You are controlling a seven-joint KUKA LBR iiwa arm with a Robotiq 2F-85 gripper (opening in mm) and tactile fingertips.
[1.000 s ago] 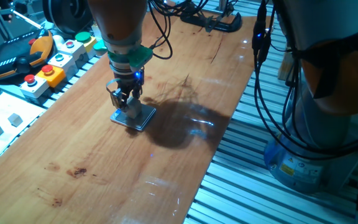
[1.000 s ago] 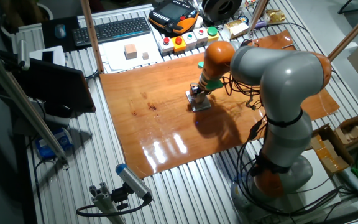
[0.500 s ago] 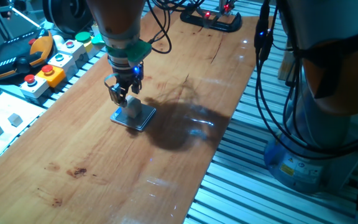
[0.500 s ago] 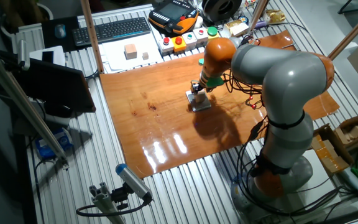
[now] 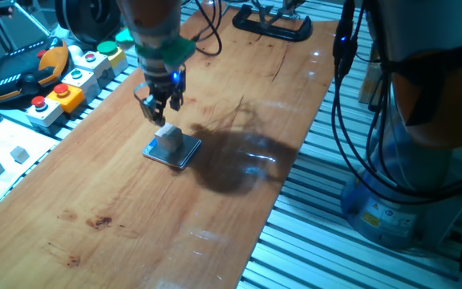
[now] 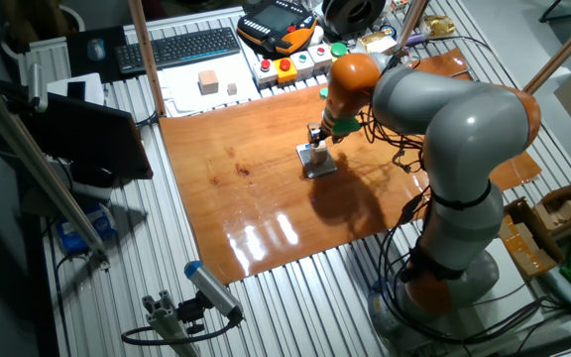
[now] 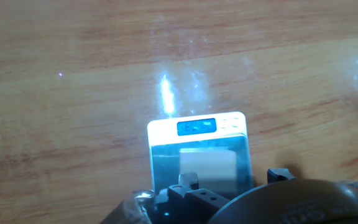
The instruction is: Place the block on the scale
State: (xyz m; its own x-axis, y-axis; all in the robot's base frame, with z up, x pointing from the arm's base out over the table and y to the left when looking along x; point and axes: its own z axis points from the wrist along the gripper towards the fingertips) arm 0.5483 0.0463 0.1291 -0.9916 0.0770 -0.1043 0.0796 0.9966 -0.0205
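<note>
Block (image 5: pixel 167 136) sat on the scale (image 5: pixel 172 150) in one fixed view, directly below the gripper (image 5: pixel 159 112), with a clear gap between its top and the fingertips. A second before, the fingers had been down around it; half a second before they had lifted partway, and by this moment they hung free above it. Jaws looked well parted and held nothing. Beyond the jaws, toward the table's edge, stood the button boxes (image 5: pixel 68 78).

From the other fixed view the gripper (image 6: pixel 317 137) stood just above the scale (image 6: pixel 316 162), higher than it had been in the two earlier pictures. The block was too small there to make out well, and I could not judge the jaws from that side.

In the hand view the scale (image 7: pixel 198 155) lay straight ahead of the fingers, its blue display (image 7: pixel 196 127) lit on the far rim, though the figures were too blurred to read. The block (image 7: pixel 208 165) rested on the plate, nearer the jaws than the display, untouched by them.

To my eye the release was done and the arm was retreating, so the task looked essentially complete.
</note>
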